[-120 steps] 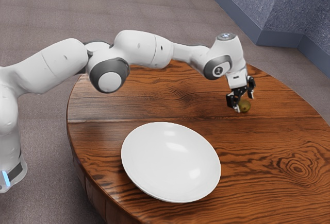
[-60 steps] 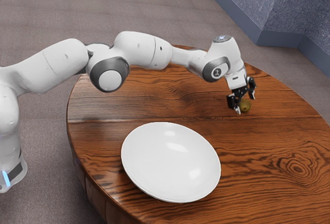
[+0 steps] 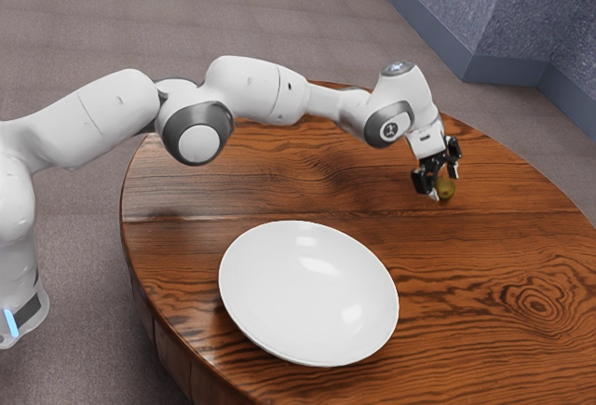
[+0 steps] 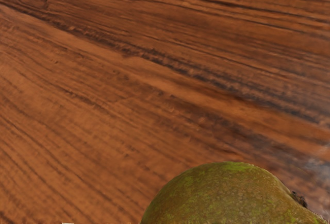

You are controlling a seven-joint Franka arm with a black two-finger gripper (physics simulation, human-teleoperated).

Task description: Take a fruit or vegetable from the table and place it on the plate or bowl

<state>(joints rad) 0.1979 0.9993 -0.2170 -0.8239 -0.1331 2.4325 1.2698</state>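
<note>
- Plate [image 3: 308, 304]: whole white face bare; open to approach from above.
- Table [image 3: 521, 265]: bare wood on the exterior view's right of the plate, and between the plate and the far edge.
- Arm [image 3: 251, 98]: spans the air beyond the plate, entering from the exterior view's left; it obstructs that side.
- Gripper [image 3: 434, 184], closed on a green-brown fruit [image 3: 448, 191]: low over the wood, well beyond the plate toward the exterior view's right.

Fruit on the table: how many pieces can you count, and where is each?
1. The fruit is gripped in the jaws at the far side of the table, beyond the plate. The arm could hide something small.
</note>
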